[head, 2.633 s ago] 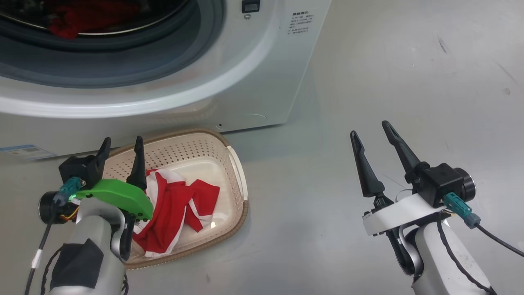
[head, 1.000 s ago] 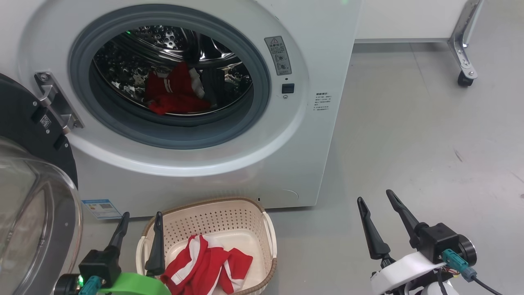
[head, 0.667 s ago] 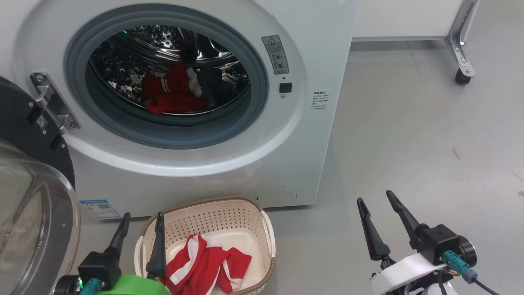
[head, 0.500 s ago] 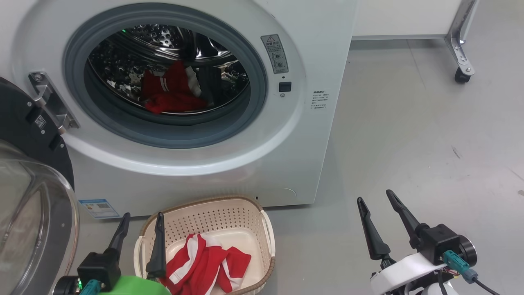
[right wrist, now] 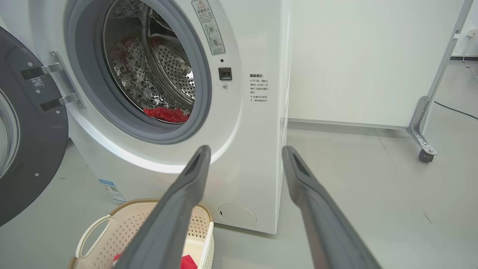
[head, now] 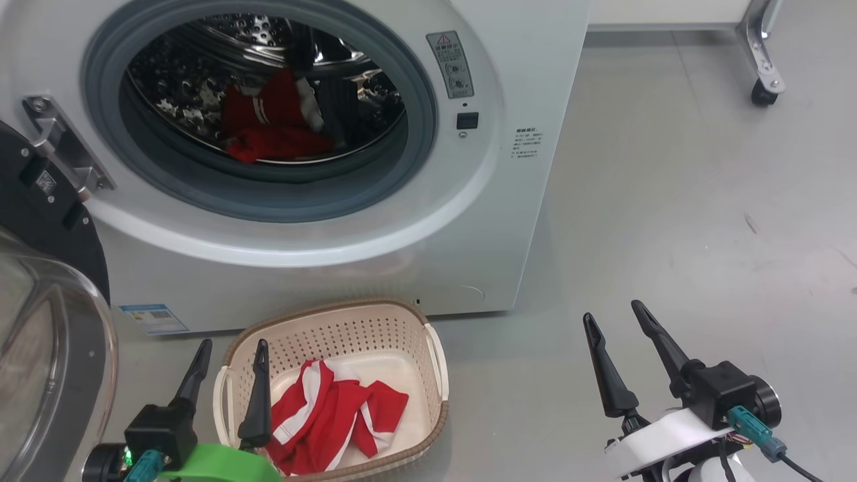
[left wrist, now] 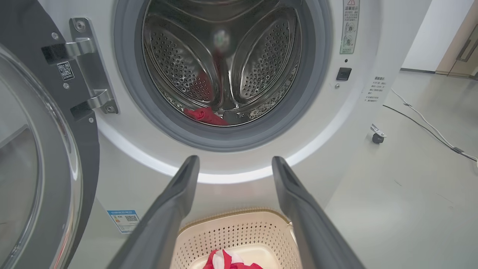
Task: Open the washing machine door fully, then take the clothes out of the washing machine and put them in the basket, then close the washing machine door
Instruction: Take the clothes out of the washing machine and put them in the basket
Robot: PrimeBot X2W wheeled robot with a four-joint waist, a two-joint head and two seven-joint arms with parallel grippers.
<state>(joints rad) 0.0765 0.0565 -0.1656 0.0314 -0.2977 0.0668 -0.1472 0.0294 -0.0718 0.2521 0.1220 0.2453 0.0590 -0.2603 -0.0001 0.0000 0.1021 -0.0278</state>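
The white washing machine [head: 495, 221] stands in front of me, and its door [head: 40, 348] is swung open at the left, glass bowl facing me. Red clothes [head: 274, 127] lie at the bottom of the steel drum, also seen as clothes [left wrist: 203, 115] in the left wrist view. A red and white garment [head: 335, 415] lies in the cream basket [head: 335, 311] on the floor below the opening. My left gripper [head: 233, 345] hovers open over the basket's left end, holding nothing. My right gripper [head: 612, 310] stands open and empty above bare floor, right of the basket.
A white panel on a metal leg with a caster [head: 763, 94] stands behind the machine at the right. A cable [left wrist: 425, 127] runs across the grey floor there. A blue label [head: 152, 318] sits low on the machine front, beside the open door.
The head camera rose from the basket to take in the drum, then tipped slightly down. Both grippers stay open, and the garment in the basket has not moved.
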